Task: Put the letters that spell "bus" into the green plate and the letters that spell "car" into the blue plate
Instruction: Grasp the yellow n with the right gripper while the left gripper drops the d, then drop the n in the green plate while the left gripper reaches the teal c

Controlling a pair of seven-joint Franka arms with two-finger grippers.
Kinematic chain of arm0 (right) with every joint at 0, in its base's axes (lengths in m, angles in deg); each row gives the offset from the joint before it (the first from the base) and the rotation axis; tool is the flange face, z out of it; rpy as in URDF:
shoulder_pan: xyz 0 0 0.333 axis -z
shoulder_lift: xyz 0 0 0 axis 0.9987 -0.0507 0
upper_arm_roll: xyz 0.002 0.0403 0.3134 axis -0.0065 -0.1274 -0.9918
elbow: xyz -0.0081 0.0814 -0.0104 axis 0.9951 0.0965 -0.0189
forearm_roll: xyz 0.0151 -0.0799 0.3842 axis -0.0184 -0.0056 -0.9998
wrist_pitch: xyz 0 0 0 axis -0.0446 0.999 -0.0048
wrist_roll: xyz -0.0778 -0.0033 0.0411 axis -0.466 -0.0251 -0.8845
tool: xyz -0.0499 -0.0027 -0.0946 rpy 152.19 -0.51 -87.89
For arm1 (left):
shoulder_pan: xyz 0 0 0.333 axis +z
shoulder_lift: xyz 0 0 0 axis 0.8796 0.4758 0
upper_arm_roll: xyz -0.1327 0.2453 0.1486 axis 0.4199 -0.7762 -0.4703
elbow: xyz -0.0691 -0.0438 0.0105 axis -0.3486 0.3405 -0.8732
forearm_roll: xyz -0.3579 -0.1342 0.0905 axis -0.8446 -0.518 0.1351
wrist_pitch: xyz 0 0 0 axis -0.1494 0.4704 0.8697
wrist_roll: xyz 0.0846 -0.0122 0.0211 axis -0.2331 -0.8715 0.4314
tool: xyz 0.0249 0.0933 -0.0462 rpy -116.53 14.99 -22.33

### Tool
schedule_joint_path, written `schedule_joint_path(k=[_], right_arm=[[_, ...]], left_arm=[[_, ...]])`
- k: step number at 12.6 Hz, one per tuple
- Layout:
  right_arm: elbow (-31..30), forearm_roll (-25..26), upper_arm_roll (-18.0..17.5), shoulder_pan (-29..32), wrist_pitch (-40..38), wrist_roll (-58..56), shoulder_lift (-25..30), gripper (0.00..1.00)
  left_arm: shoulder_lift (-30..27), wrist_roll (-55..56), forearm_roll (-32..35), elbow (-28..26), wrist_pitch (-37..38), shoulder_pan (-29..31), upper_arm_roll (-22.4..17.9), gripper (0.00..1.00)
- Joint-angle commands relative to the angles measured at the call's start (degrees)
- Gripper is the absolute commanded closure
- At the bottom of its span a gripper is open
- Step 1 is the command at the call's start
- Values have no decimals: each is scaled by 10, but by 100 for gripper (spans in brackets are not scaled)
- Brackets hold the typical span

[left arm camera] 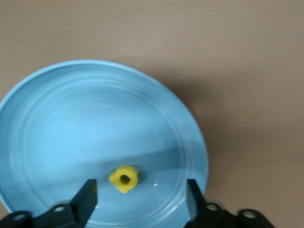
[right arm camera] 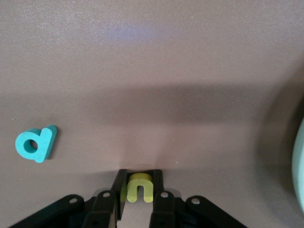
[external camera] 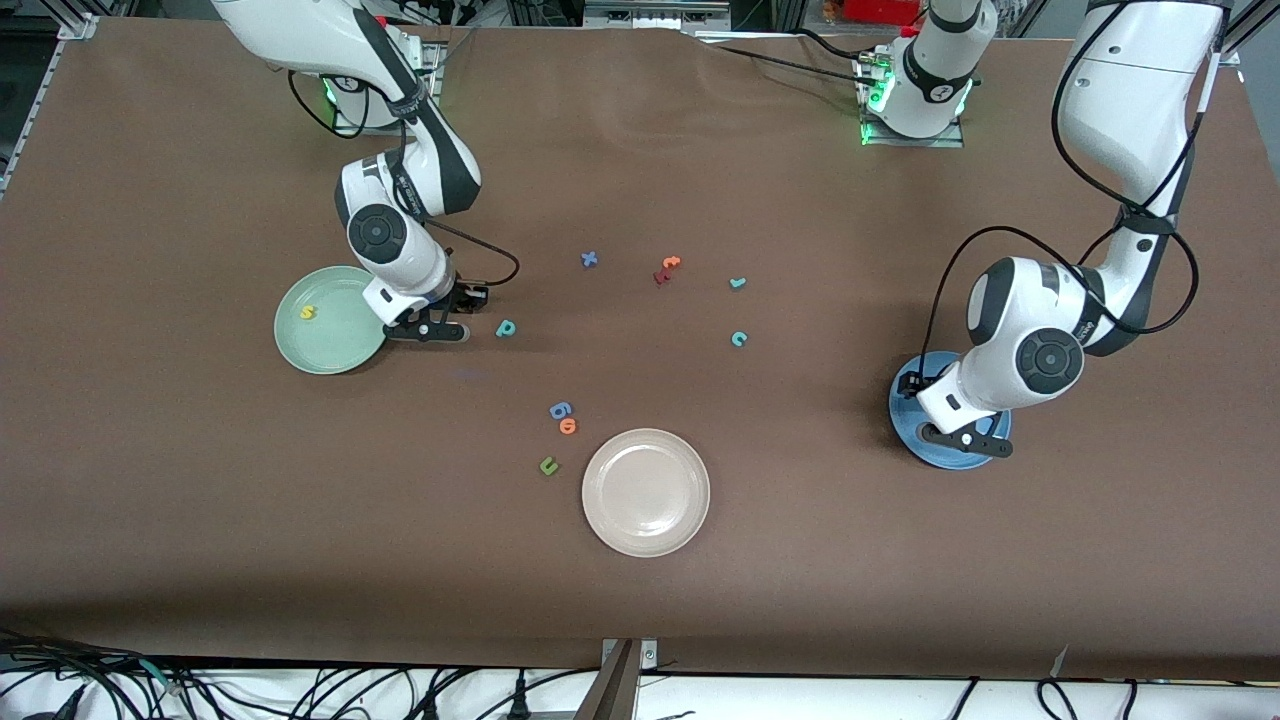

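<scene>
Right claw [right arm camera: 138,186] sitting low over the brown counter [external camera: 200,520], just beside the green plate [external camera: 345,345], in the left-centre of the front view, fingers clamping a yellow "u" [right arm camera: 139,188]. Lying in that round, pale mint plate with its raised rim: a tiny yellow "s" [external camera: 308,313]. Resting beside the claw toward mid-counter: a teal "p" [external camera: 506,328] with stem and loop.

Left claw [left arm camera: 141,195] hanging over the blue plate [left arm camera: 52,123] at the right of the front view, fingers [left arm camera: 88,197] spread wide and gripping nothing. Lying flat on the plate's floor between them: a small yellow "a" [left arm camera: 124,178].

Sitting right of centre on bare counter, well apart from both plates: a teal "c" [external camera: 739,339] and, farther from the camera, a thin teal hooked "r" [external camera: 737,283].
</scene>
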Motion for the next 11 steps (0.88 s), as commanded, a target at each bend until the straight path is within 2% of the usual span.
schedule_joint_path(k=[1, 4, 5, 8, 11], right_arm=[[0, -6, 3, -1, -8, -4, 7, 91], [23, -7, 31, -1, -97, -3, 59, 91], [32, -6, 44, 0, -131, -3, 76, 91], [39, 12, 105, 0, -188, -16, 110, 91], [34, 18, 180, 0, -212, -74, 105, 91]], left_arm=[[-6, 35, -21, 4, 3, -2, 22, 0], [-12, 149, -20, 1, 1, -2, 98, 0], [-10, 196, -18, -8, -25, -6, 121, 0], [1, 303, -18, -22, -75, -69, 131, 0], [5, 417, -15, -23, -89, -101, 131, 0]])
